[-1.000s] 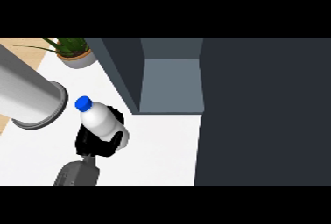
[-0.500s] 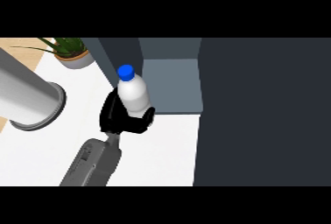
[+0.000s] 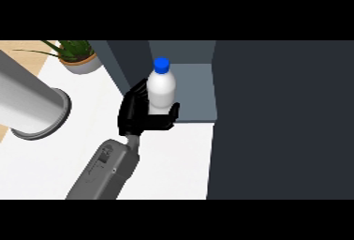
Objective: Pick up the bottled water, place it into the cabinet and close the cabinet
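- Black left hand [image 3: 146,112] is curled round the lower body of the bottled water [image 3: 162,89], fingers on one side and thumb on the other, carrying it upright above the white worktop [image 3: 76,154].
- Its blue cap points up and away from the palm, and most of the white body stands clear above the fingers.
- Judged from its look, the bottle is stiff plastic with smooth sides, likely slippery and moderately heavy if full; a low grip round the middle to lower body, as here, keeps it from tipping.
- Just beyond it is the cabinet [image 3: 187,84], a grey recess whose floor shows right behind the bottle; the bottle sits at the mouth of that opening, not yet set down inside.
- To the right a large dark panel [image 3: 283,117], probably the open cabinet door, fills the view.
- At the left edge stands a large grey cylinder with a round rimmed base.
- A potted plant [image 3: 77,58] stands at the top left.
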Robot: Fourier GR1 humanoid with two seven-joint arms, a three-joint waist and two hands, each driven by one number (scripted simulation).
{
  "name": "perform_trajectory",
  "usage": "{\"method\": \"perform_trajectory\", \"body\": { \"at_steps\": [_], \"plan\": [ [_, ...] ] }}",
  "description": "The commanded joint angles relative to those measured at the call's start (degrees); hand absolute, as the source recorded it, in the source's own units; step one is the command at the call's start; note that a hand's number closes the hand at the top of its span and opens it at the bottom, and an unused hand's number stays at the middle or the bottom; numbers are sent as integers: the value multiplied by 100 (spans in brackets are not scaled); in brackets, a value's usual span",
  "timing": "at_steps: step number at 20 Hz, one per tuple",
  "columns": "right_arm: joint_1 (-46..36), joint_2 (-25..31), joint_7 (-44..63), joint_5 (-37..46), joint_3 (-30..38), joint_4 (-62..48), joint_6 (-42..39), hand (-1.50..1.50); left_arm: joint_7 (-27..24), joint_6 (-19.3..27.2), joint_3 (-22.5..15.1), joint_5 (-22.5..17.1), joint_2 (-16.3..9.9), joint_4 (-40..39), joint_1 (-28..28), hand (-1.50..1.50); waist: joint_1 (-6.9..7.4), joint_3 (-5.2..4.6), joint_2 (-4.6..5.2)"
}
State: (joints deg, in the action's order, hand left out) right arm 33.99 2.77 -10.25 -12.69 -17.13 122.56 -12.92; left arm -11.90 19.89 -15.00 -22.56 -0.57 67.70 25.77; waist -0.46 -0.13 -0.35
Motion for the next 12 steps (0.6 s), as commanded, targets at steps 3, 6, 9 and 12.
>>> {"method": "perform_trajectory", "body": {
  "at_steps": [3,6,9,12],
  "plan": [
    [-245,-33,-21,21,30,-256,15,-150,196,493,-73,233,54,-842,1518,150,-191,14,82],
    [-168,19,172,-164,37,33,14,-150,421,1029,-234,496,54,-784,1669,150,-221,15,71],
    [-7,128,-42,-185,41,-124,-192,-150,506,1181,-56,639,-33,-996,1844,150,-369,20,90],
    [-310,-23,192,-50,-169,-74,-19,-150,521,1468,-136,772,42,-1229,1899,150,-377,12,129]
  ]
}}
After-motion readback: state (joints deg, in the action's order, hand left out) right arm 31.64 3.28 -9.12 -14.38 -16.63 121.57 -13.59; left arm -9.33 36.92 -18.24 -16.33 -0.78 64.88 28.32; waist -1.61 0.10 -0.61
